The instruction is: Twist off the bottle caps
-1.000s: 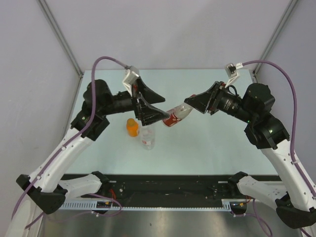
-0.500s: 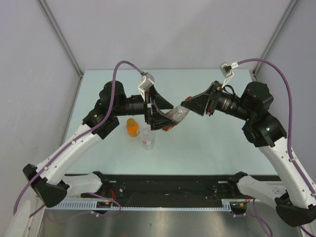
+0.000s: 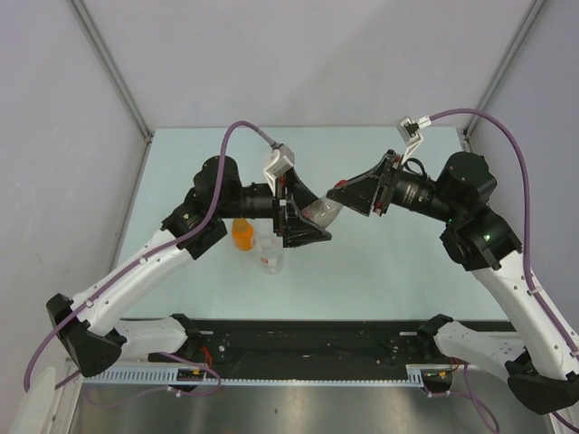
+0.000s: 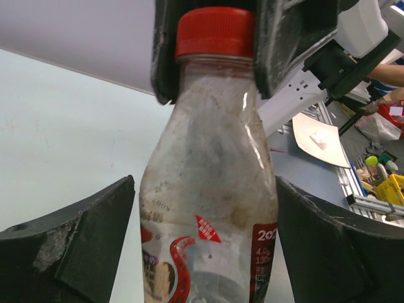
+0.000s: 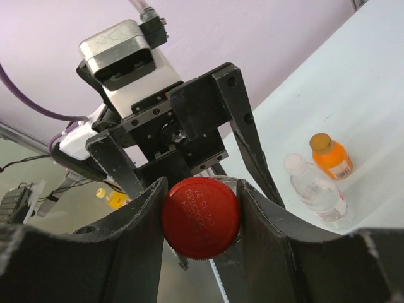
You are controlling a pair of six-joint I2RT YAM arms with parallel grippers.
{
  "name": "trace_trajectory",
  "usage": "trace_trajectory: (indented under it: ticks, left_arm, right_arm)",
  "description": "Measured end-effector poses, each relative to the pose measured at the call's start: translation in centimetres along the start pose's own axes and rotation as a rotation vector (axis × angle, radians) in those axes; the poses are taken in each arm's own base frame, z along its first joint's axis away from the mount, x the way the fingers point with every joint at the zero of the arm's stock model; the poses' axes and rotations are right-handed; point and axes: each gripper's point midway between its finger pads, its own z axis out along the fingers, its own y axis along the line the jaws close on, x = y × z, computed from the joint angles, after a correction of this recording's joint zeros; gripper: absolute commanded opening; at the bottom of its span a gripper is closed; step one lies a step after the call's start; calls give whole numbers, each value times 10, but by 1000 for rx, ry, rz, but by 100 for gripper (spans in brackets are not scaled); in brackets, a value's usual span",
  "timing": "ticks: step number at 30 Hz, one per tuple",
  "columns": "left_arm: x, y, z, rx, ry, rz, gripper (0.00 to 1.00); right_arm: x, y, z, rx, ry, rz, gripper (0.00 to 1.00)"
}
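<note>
My right gripper [image 5: 202, 189] is shut on the red cap [image 5: 201, 218] of the clear bottle with a reddish label [image 4: 208, 189] and holds it tilted above the table [image 3: 398, 262]. That bottle [image 3: 320, 213] hangs between the two arms. My left gripper [image 4: 206, 189] is open, with one finger on each side of the bottle's body and close to it. From the left wrist, the red cap [image 4: 215, 30] sits between the right gripper's fingers. The orange-filled bottle [image 3: 242, 234] and the plain clear bottle [image 3: 270, 253] stand upright on the table, both capped.
The orange bottle [image 5: 331, 156] and clear bottle [image 5: 314, 189] stand side by side just below and left of the held bottle. Grey walls with metal posts [image 3: 113, 68] close in the table at the back and both sides.
My left arm has swung right and brought its open jaws around the held bottle's body. The right gripper has shifted slightly left with the cap still in it.
</note>
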Motion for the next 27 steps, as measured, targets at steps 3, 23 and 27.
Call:
trace_trajectory:
  ticks: [3, 23, 27]
  left_arm:
    - [0, -6, 3, 20, -1, 10, 79]
    - [16, -7, 4, 22, -23, 38, 95]
    - [10, -7, 4, 11, -47, 55, 85]
  right_arm:
    - [1, 0, 1, 0, 3, -6, 0]
    - [9, -12, 4, 20, -11, -9, 0]
    - [8, -8, 0, 13, -28, -20, 0]
